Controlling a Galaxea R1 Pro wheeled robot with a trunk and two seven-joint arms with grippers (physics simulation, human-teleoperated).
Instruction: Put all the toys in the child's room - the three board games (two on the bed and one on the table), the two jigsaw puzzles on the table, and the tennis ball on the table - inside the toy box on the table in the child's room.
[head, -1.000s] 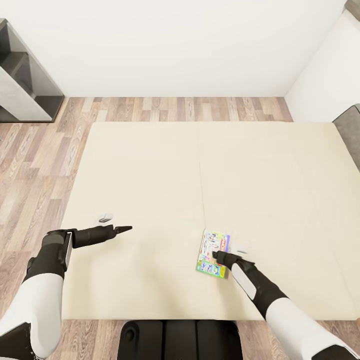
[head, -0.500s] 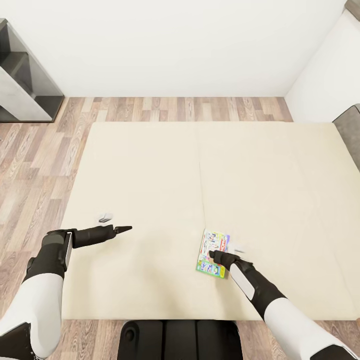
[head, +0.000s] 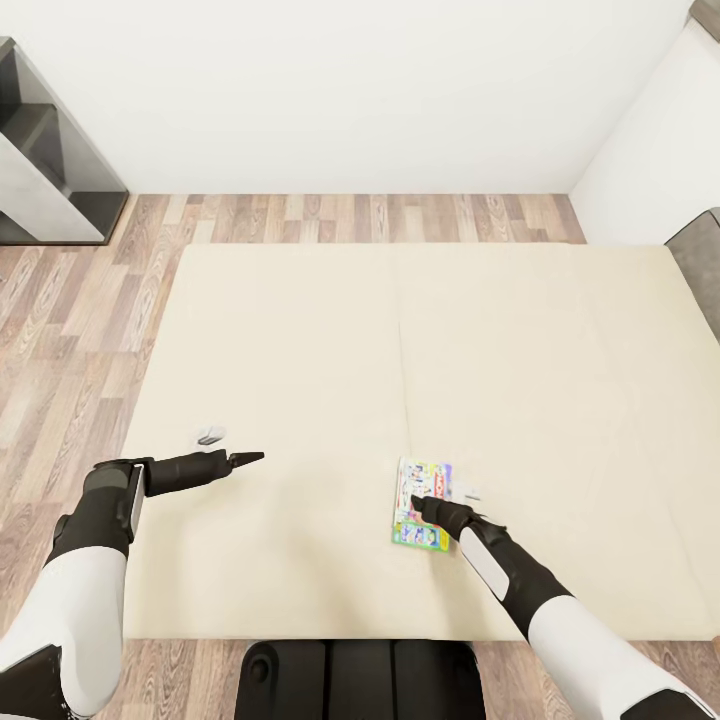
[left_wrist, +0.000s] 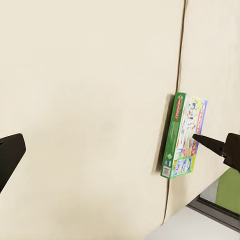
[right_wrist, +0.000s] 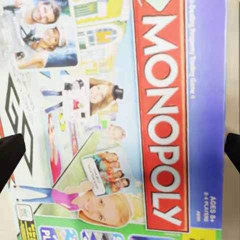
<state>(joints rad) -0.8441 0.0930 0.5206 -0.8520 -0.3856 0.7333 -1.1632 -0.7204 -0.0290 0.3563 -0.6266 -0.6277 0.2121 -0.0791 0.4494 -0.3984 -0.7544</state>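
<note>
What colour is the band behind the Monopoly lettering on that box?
Red, with white letters, on the Monopoly box; the right wrist view shows it best.

The head view looks steeply down over the bed (head: 300, 350). The left wrist view faces across it toward the Monopoly box (left_wrist: 182, 135); the right wrist view hangs close above that box.

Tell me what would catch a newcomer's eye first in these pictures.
The colourful Monopoly box stands out, lying flat on the plain beige bed near its front edge. The right claw hovers just over it, fingers spread. The left claw reaches out over bare mattress to the left.
</note>
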